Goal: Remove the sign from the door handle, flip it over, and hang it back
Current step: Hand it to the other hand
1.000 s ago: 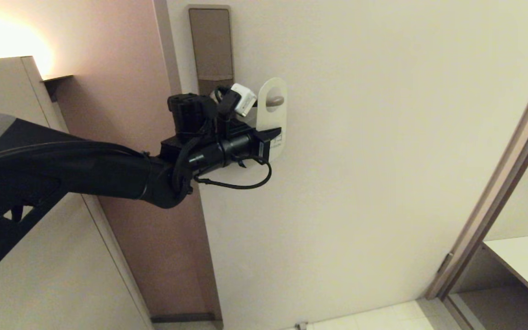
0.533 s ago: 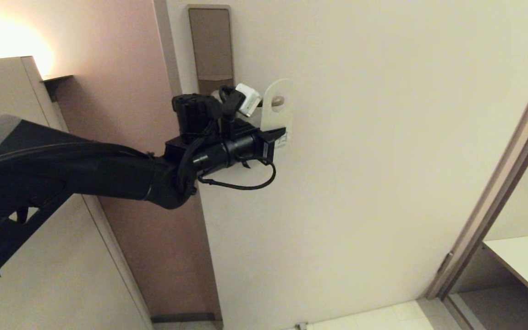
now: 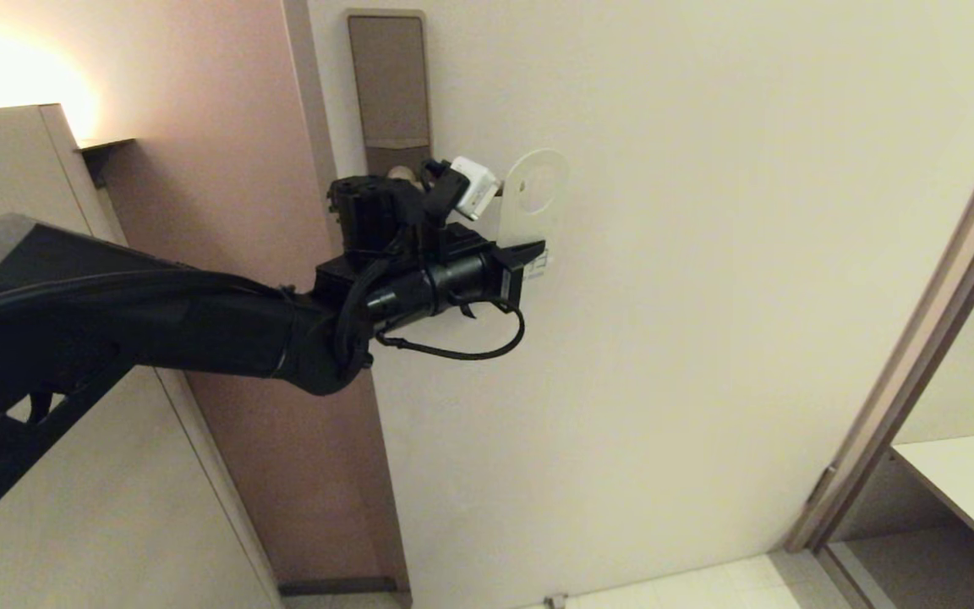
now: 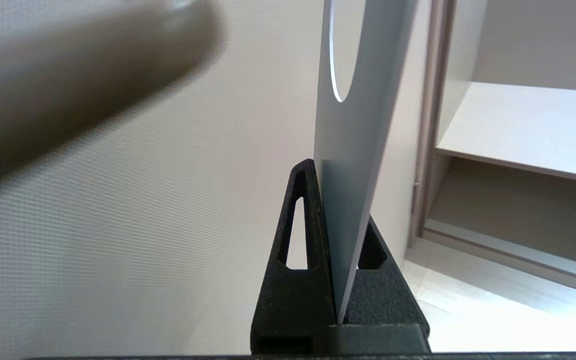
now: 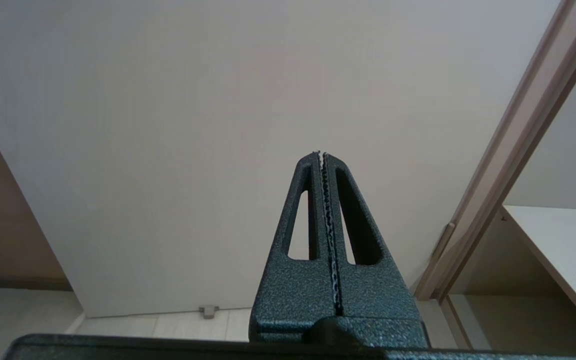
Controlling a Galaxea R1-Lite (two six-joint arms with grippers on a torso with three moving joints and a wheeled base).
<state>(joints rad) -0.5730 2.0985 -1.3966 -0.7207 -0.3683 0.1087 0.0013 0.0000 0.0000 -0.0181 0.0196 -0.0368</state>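
Note:
My left gripper (image 3: 533,254) is shut on the lower part of the sign (image 3: 521,224) and holds it upright in front of the door, white side facing me. The door shows through its oval hole, so the sign is off the door handle, just to its right. In the left wrist view the gripper (image 4: 338,200) pinches the card (image 4: 358,125) edge-on, and the handle (image 4: 68,75) is a blurred bronze-grey bar beside it. In the head view my left wrist hides most of the handle. My right gripper (image 5: 322,155) is shut and empty, parked low and facing the door.
The tall backplate (image 3: 390,80) stands on the pale door above my left wrist. A door frame (image 3: 918,338) runs down the right, with a white shelf (image 3: 969,482) beyond it. A cabinet (image 3: 13,169) stands at the left.
My left gripper has carried the sign to the right. The handle's end, which showed through the hole, now barely shows at its left edge.

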